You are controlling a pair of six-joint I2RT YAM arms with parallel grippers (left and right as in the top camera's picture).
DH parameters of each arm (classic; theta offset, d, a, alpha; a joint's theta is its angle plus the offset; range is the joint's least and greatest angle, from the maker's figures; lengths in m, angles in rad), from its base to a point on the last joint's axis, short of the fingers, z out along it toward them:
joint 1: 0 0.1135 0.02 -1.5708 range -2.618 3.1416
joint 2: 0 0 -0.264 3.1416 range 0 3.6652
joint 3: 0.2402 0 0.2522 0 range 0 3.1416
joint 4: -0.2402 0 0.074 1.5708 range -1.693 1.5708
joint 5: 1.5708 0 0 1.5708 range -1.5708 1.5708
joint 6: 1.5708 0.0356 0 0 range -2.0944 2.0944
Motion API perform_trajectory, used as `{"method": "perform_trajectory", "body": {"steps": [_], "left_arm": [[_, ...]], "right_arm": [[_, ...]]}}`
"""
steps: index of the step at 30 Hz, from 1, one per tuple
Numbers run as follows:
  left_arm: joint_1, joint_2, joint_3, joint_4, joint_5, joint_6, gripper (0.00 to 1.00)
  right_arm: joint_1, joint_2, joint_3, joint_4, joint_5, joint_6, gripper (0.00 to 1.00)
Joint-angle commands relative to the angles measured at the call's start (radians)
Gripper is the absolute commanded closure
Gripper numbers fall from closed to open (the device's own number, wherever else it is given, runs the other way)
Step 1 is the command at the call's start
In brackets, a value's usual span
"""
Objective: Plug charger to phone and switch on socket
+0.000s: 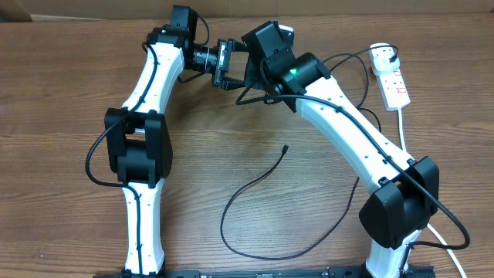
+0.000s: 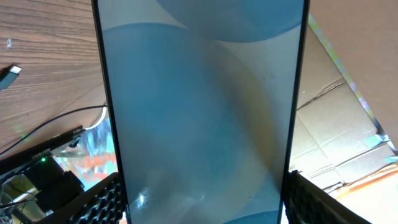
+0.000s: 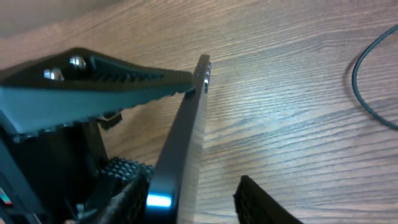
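Left end effector (image 1: pixel 225 68) clamped on the phone (image 2: pixel 199 112), holding it off the tabletop (image 1: pixel 62 100) at the far centre. In the left wrist view the blue-teal screen fills the frame, with a ribbed pad (image 2: pixel 102 202) at each long edge. Right end effector (image 3: pixel 196 196) is at the same spot and straddles the phone edge-on. Its one pad (image 3: pixel 127 183) is close against the dark slab, but contact cannot be confirmed, and the other finger (image 3: pixel 264 202) stands clearly apart, so the jaws are not clamped. Charger (image 1: pixel 283 151) is not connected: the connector tip lies free on the tabletop near the middle, well apart from the phone, and the cable curls in a loose loop toward the near edge. Socket (image 1: pixel 392 77) lies flat at the far right, white cord (image 1: pixel 401 123) trailing toward the right arm's base.
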Motion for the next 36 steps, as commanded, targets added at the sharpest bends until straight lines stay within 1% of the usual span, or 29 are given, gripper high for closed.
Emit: {"method": "perform_trajectory", "body": {"steps": [1,4,6,14,17,23,31,34,36], "left_arm": [[0.002,0.001,0.03,0.004,0.026,-0.005,0.32],[0.002,0.001,0.03,0.004,0.023,-0.005,0.32],[0.002,0.001,0.03,0.004,0.022,-0.005,0.32],[-0.001,0.001,0.03,0.004,0.02,-0.002,0.32],[-0.003,0.001,0.03,0.004,0.007,-0.001,0.32],[-0.009,0.001,0.03,0.005,0.003,-0.001,0.32],[-0.012,0.001,0.03,0.005,0.003,-0.001,0.31],[-0.012,0.001,0.03,0.005,0.003,-0.001,0.31],[-0.012,0.001,0.03,0.004,0.003,0.0,0.31]], "right_arm": [[0.0,-0.008,0.019,0.01,0.016,-0.002,0.59],[0.0,-0.008,0.019,0.013,0.016,-0.002,0.6],[0.0,-0.008,0.019,0.013,0.016,-0.002,0.66],[0.0,-0.007,0.019,0.012,0.015,-0.002,0.67],[0.0,-0.006,0.019,0.012,0.015,-0.002,0.71],[0.0,-0.006,0.019,0.012,0.015,-0.002,0.75],[0.0,-0.004,0.019,0.009,0.011,-0.001,0.76],[0.0,-0.002,0.019,0.006,0.011,-0.001,0.8],[0.0,-0.001,0.019,0.005,0.011,-0.001,0.8]]}}
